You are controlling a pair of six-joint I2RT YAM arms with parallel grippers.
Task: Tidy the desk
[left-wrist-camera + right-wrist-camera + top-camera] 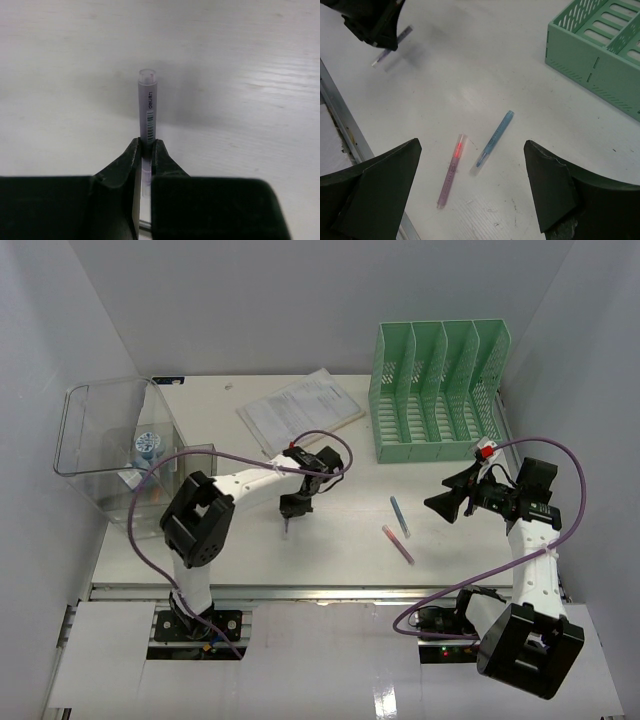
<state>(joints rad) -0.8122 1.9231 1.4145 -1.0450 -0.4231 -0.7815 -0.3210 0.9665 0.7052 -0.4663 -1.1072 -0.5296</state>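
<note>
On the white desk (pixel 340 550), my left gripper (pixel 290 510) is shut on a grey-purple pen (pixel 148 100). The pen sticks out past the fingertips, its capped end just above the tabletop (pixel 250 75). From the right wrist, that pen (pixel 395 45) hangs under the left gripper at the top left. My right gripper (pixel 440 502) stands open above two loose pens, holding nothing. A blue pen (pixel 495 137) and a pink-purple pen (pixel 451 170) lie side by side well below its fingers (pixel 390 175). From above, the blue pen (pixel 399 515) lies beside the pink-purple pen (pixel 398 544).
A mint-green slotted file rack (pixel 440 390) stands at the back right. A clear plastic bin (pixel 120 450) at the left holds a small blue-and-white item (pixel 147 445). A stack of papers (pixel 300 410) lies at the back centre. A metal rail (pixel 330 592) runs along the front edge.
</note>
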